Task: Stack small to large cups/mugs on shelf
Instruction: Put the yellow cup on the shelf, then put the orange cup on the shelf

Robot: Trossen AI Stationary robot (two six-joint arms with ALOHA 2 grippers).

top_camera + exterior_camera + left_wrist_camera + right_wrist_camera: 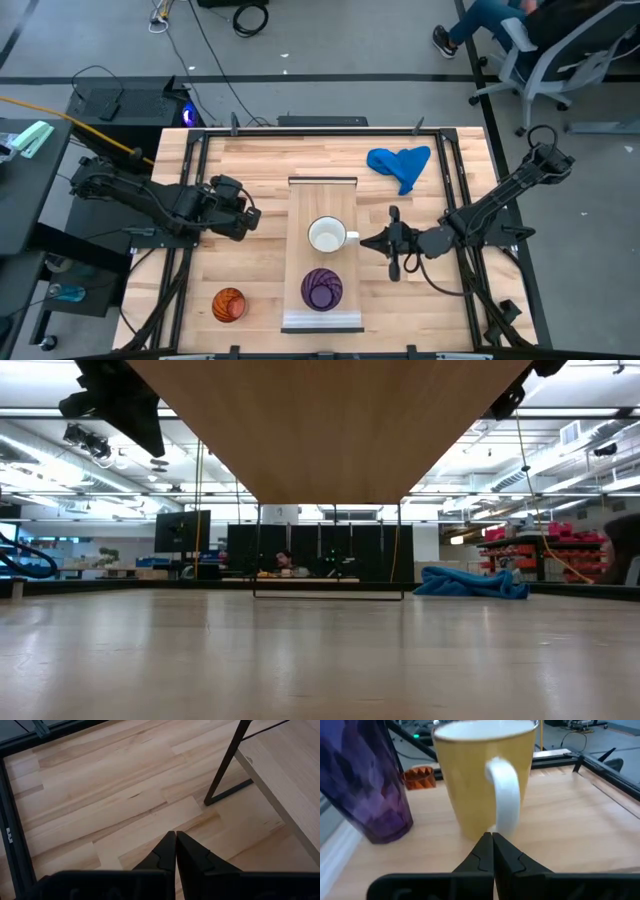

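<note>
High view, itemised for you: white mug (327, 236) and purple cup (321, 288) stood on the shelf (322, 196); orange cup (229, 304) sat on the tabletop (250, 160), well apart. Right gripper (492, 836), fingers pressed together, pointed at the mug's handle; left gripper (176, 835), likewise closed, waited beside the shelf. Step in hand: 2 of 3 placed. Your next move likely called for fetching the orange cup. Low view hid every cup.

Robotics lab: monitors (182, 530), parts bins (520, 545).
</note>
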